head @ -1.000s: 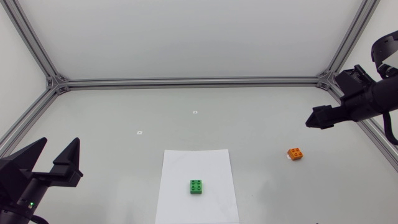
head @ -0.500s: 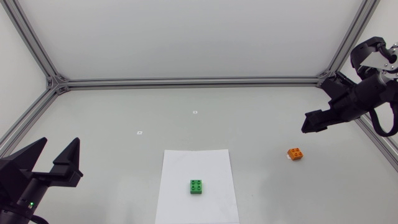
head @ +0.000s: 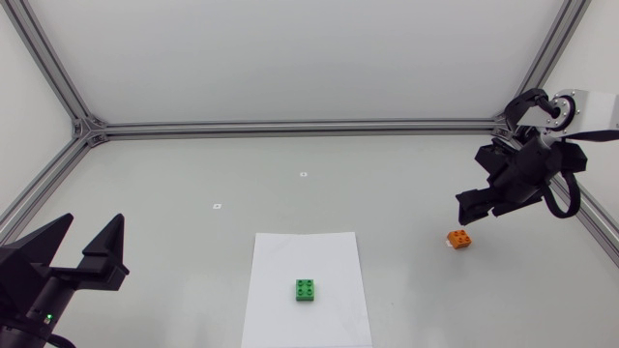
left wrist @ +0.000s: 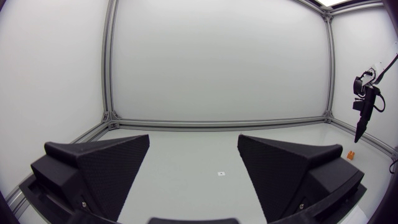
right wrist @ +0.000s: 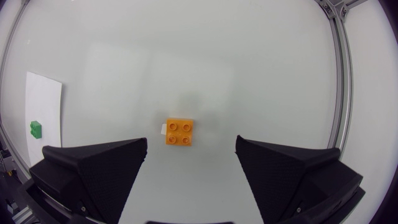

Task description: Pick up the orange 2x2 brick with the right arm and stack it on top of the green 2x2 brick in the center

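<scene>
Just one orange brick (head: pixel 460 239), one green (head: pixel 306 290)

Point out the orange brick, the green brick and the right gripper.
orange brick (right wrist: pixel 179 132): right wrist view, middle of its studded top.
green brick (head: pixel 306 290): head view, middle of its studded top.
right gripper (head: pixel 464 210): head view, midway between its fingertips.

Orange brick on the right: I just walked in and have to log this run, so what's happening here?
The right gripper hangs open above the orange brick, pointing down at it without touching; the brick sits on the table. The green brick lies alone on a white paper sheet in the center, with nothing stacked on it yet. The left gripper is open at the table's left side, holding nothing.
</scene>
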Controlling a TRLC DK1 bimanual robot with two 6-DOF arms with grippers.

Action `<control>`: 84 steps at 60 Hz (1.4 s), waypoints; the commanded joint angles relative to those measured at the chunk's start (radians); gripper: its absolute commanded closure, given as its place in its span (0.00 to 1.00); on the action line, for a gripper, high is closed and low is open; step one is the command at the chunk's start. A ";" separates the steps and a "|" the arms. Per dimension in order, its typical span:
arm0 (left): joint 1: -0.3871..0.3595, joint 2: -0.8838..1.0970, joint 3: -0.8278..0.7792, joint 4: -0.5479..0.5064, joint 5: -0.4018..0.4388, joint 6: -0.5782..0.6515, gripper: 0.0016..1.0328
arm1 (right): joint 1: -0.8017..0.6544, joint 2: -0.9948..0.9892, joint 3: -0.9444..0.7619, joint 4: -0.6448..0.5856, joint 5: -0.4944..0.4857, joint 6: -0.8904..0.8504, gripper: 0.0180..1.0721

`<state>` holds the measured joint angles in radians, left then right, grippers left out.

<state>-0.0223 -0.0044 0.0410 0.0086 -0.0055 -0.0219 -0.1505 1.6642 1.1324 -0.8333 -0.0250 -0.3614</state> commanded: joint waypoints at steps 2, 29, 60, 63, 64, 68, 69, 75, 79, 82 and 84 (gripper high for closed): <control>0.004 -0.008 -0.041 -0.015 0.004 0.013 0.04 | 0.009 0.032 -0.016 0.005 0.013 0.059 0.04; 0.004 -0.008 -0.041 -0.015 0.006 0.013 0.04 | 0.028 0.131 -0.039 0.045 0.028 0.131 0.05; 0.004 -0.008 -0.041 -0.013 0.004 0.013 0.04 | 0.054 0.212 -0.040 0.082 0.028 0.182 0.10; 0.004 -0.008 -0.041 -0.015 0.004 0.013 0.04 | 0.054 0.216 -0.039 0.082 0.028 0.184 0.10; 0.004 -0.008 -0.041 -0.015 0.004 0.013 0.04 | 0.054 0.218 -0.037 0.083 0.028 0.184 0.10; 0.004 -0.008 -0.041 -0.015 0.004 0.013 0.04 | 0.054 0.226 -0.031 0.083 0.028 0.188 0.11; 0.004 -0.008 -0.041 -0.013 0.004 0.013 0.04 | 0.054 0.227 -0.029 0.083 0.028 0.188 0.12; 0.004 -0.008 -0.041 -0.015 0.004 0.013 0.04 | 0.054 0.232 -0.020 0.082 0.028 0.191 0.14; 0.004 -0.008 -0.041 -0.015 0.004 0.013 0.04 | 0.054 0.233 -0.017 0.082 0.028 0.193 0.17; 0.004 -0.008 -0.041 -0.015 0.004 0.013 0.04 | 0.052 0.235 -0.016 0.082 0.028 0.193 0.20; 0.004 -0.008 -0.041 -0.015 0.004 0.013 0.04 | 0.049 0.235 -0.013 0.082 0.028 0.191 0.20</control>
<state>-0.0223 -0.0044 0.0410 0.0086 -0.0059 -0.0223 -0.0998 1.8744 1.1088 -0.7544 0.0013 -0.1890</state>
